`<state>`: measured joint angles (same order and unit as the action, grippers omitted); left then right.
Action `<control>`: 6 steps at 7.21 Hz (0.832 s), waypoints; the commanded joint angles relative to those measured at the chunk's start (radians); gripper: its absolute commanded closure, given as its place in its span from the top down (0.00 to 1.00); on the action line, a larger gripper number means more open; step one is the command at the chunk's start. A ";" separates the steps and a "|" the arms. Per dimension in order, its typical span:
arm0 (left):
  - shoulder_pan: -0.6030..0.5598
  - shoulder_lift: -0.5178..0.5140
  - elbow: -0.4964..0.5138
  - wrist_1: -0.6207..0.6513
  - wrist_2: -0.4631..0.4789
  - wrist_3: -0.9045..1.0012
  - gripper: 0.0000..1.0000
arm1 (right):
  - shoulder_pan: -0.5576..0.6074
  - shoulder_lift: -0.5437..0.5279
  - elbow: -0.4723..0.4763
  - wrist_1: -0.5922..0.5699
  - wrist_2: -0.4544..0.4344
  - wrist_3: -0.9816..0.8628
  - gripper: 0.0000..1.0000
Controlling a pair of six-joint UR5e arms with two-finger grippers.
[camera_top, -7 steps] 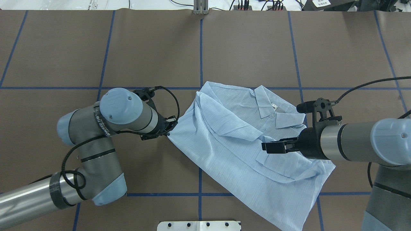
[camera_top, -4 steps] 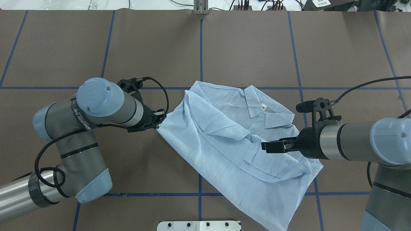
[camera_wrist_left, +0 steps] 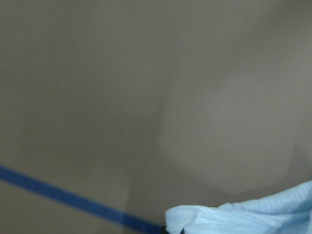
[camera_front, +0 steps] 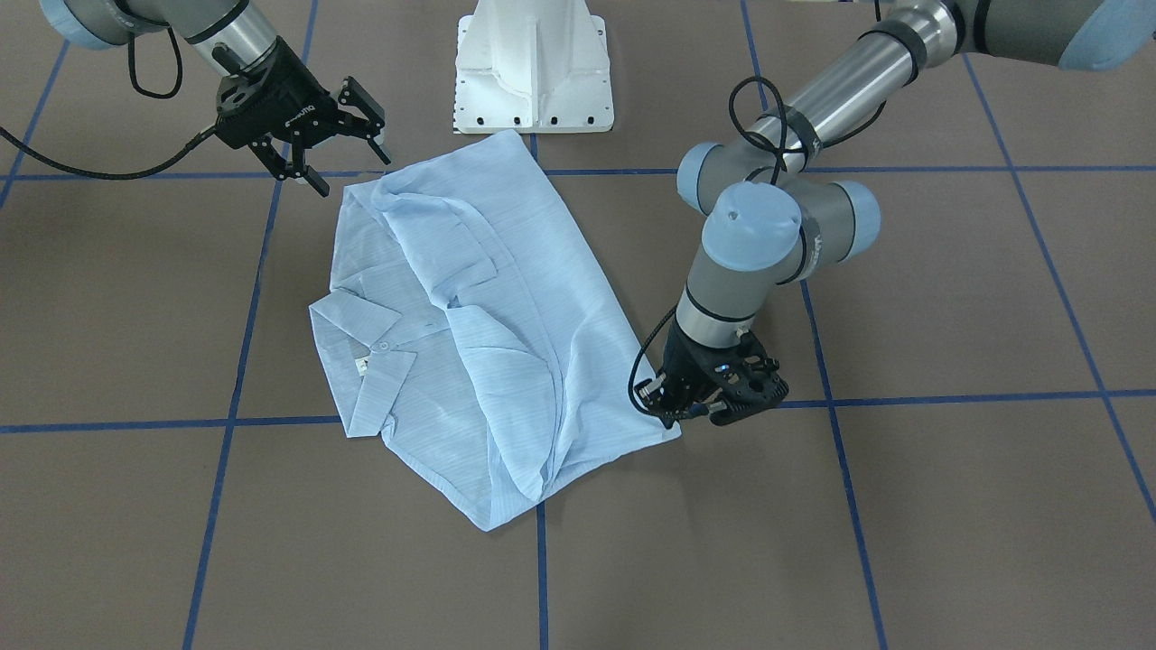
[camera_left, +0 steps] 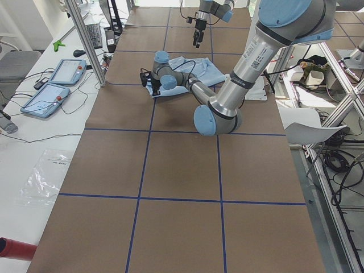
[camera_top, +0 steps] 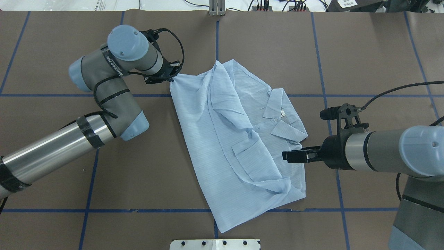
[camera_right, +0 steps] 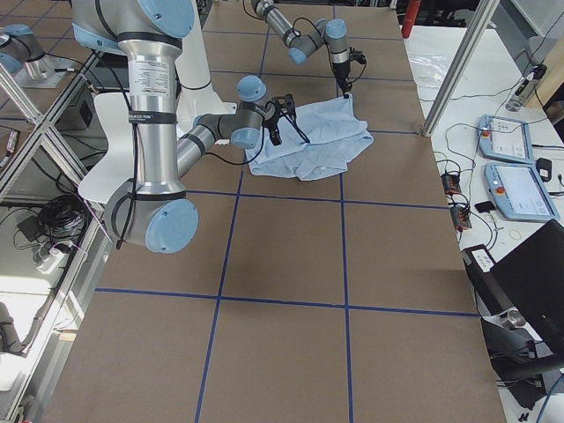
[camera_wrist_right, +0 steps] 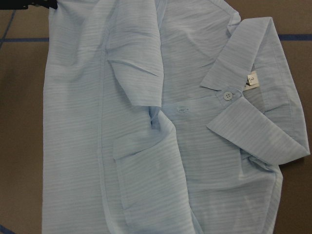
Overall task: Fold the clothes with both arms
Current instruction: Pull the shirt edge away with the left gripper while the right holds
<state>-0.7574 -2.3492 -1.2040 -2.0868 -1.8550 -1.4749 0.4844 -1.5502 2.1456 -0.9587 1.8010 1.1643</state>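
Shirt lies partly folded on the brown table, its long axis running from the far side toward the robot's base with a slight slant. Its collar sits at the edge on the robot's right. The left gripper pinches the shirt's far left corner, low at the table. The right gripper hovers by the collar side, fingers spread, holding nothing

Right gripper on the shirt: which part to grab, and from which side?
Probably the free corner of the shirt just robot-side of the right gripper: it lies flat at the cloth's edge with bare table beside it. Come in low from the robot's right, open fingers straddling the edge. The left gripper pinches the far left corner.
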 commanded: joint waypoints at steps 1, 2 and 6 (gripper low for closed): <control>-0.025 -0.085 0.211 -0.203 0.086 0.021 0.00 | 0.002 0.001 -0.013 0.000 -0.003 0.000 1.00; -0.025 -0.114 0.266 -0.255 0.124 0.034 0.00 | -0.001 0.002 -0.024 0.002 -0.003 0.000 1.00; -0.042 -0.117 0.302 -0.363 0.169 0.059 1.00 | -0.006 0.102 -0.107 -0.014 -0.005 -0.017 1.00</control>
<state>-0.7868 -2.4660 -0.8975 -2.4445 -1.6815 -1.4241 0.4812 -1.4775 2.0712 -0.9676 1.7981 1.1603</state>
